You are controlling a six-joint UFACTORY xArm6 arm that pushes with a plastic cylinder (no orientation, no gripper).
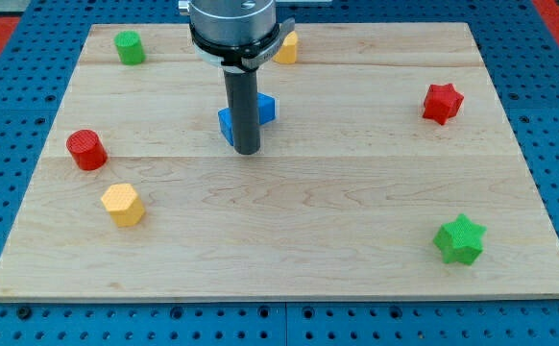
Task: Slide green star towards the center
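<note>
The job hasn't really begun, by the look of it. The green star (459,239) sits near the view's bottom-right corner of the desk (289,250), well apart from everything else, untouched. My tip (247,151) rests near the middle of the board, slightly toward the view's top, right in front of two blue blocks (265,110) that peek out, one on each side of the rod; can't tell if they're touching. There's no gripper on this arm, just the straight dark rod, so nothing to open, close or hold.

Step in hand, I'd say: the approach, w/ the push itself not yet started. Next move calls for getting the tip round to the star's far side, i.e. beyond it toward the view's bottom-right, then shoving up and left toward the centre. The path there looks free of blocks, but the star lies close to the board's edge, so room behind it is tight.

Materials etc.: desk is pale wood planks w/ visible grain, smooth, lying on a blue perforated base. Blocks look like matte plastic, small and chunky. Others about:
- red star (442,103), view's right
- red cylinder (86,149), view's left
- yellow hexagon-ish block (123,204), below it
- green cylinder (130,46), top left
- yellow block (286,48), partly hidden behind the arm, shape unclear

The star's points may make it spin if pushed off-centre.
</note>
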